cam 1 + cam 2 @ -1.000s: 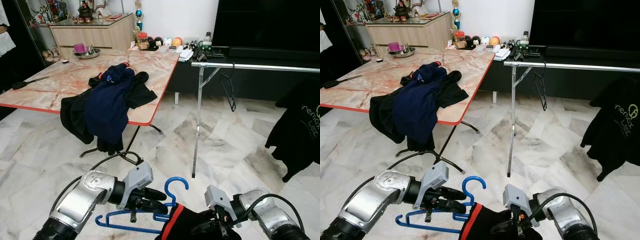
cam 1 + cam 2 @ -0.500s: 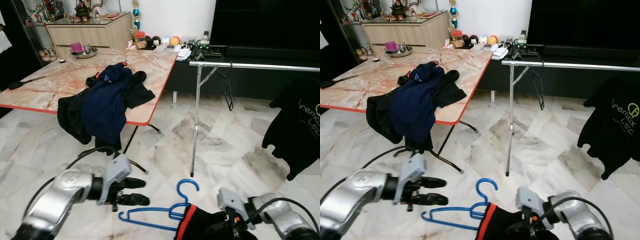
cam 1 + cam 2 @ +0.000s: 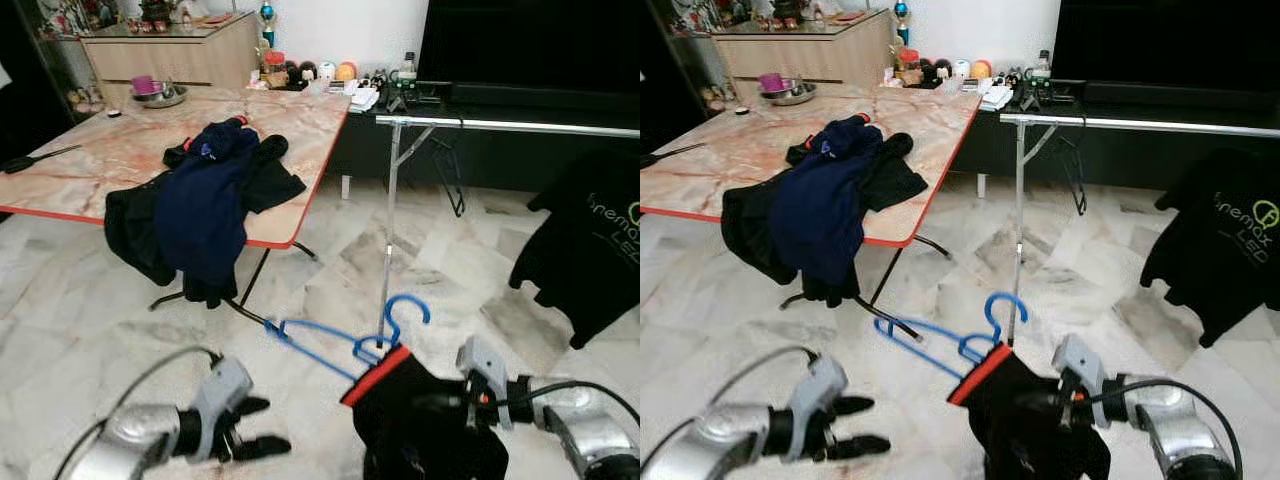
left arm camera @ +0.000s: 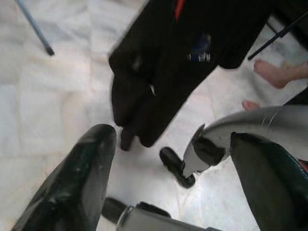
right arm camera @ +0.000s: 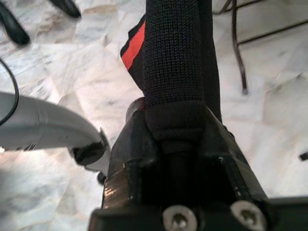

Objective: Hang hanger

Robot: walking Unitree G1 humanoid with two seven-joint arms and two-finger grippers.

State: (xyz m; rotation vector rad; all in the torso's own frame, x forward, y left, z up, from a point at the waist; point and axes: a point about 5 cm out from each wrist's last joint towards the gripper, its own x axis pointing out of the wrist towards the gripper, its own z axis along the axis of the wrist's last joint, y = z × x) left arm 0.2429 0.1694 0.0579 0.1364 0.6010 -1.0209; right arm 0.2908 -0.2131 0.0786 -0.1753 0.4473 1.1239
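Left end effector (image 3: pixel 262 428) hangs low with fingers spread, holding nothing. Right end effector (image 3: pixel 437 404) is clamped on a black garment (image 3: pixel 425 425) draped over the blue hanger (image 3: pixel 335 340). The hanger's bar runs up-left, with its hook (image 3: pixel 408 305) pointing toward the metal rack (image 3: pixel 500 123) beyond.

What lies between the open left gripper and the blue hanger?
Bare marble floor separates the left gripper from the blue hanger, seen in the left eye view; the right gripper holds the black garment on it.
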